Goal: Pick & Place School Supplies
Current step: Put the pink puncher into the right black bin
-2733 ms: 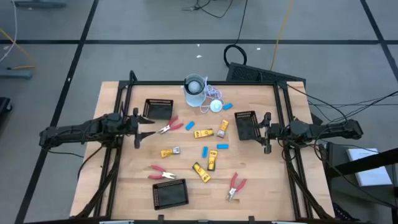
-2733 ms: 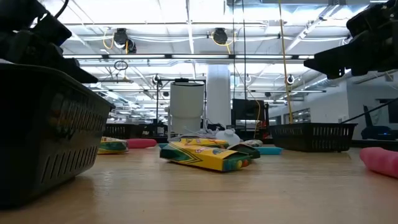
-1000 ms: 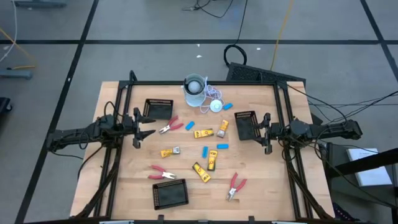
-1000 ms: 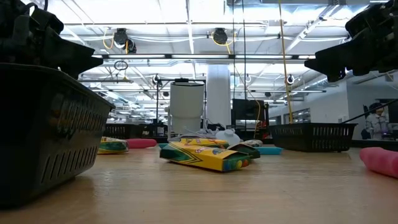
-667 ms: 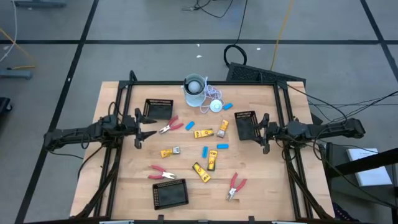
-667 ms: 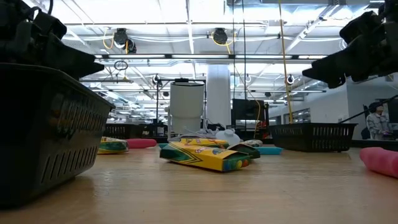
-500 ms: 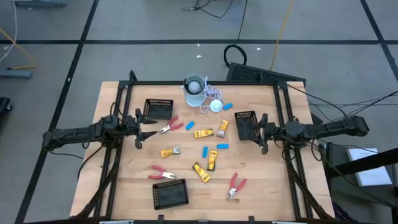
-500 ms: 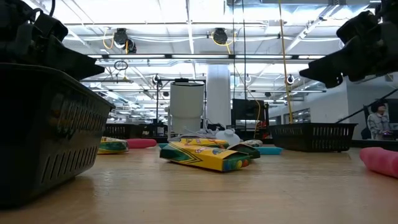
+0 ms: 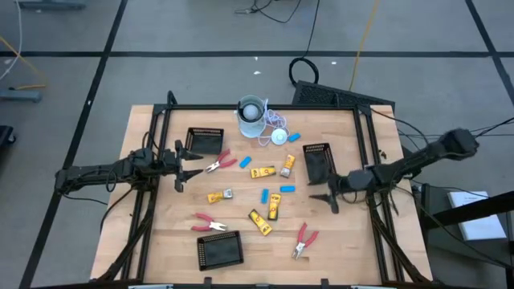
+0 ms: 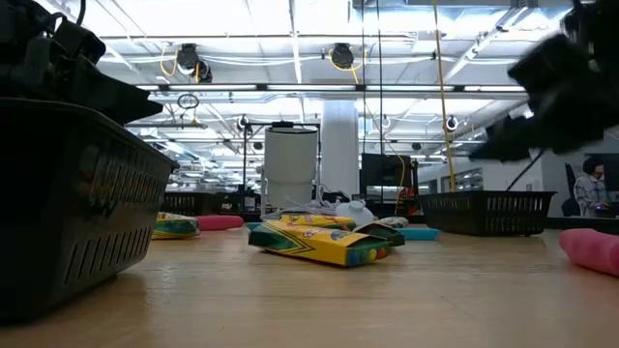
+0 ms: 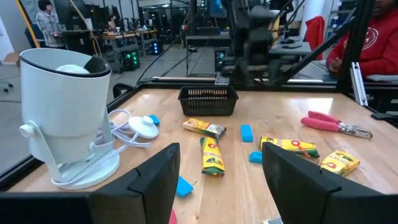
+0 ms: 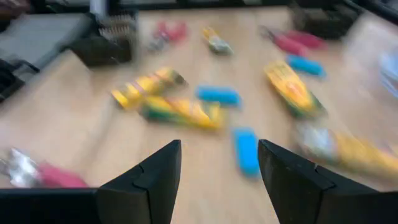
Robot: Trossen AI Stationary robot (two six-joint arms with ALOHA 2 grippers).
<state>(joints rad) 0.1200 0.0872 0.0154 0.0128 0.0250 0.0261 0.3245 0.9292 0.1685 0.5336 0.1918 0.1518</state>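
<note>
Supplies scattered loose mid-counter (image 9: 241, 221), none yet sorted into trays. Right end effector (image 9: 325, 197) wide, empty, angled inward from right edge; blue stick (image 9: 287, 189) and yellow box (image 9: 274, 210) just ahead of its tips, red tool (image 9: 304, 238) nearby, right tray (image 9: 317, 161) beside it. Likely lining up first pick. Left end effector (image 9: 186, 171) wide, empty, waiting at left edge; red tool (image 9: 218, 163) just ahead, left tray (image 9: 204, 140) beside.

Right wrist view: the school supplies (image 12: 180, 112) blur, perhaps crayon boxes.
</note>
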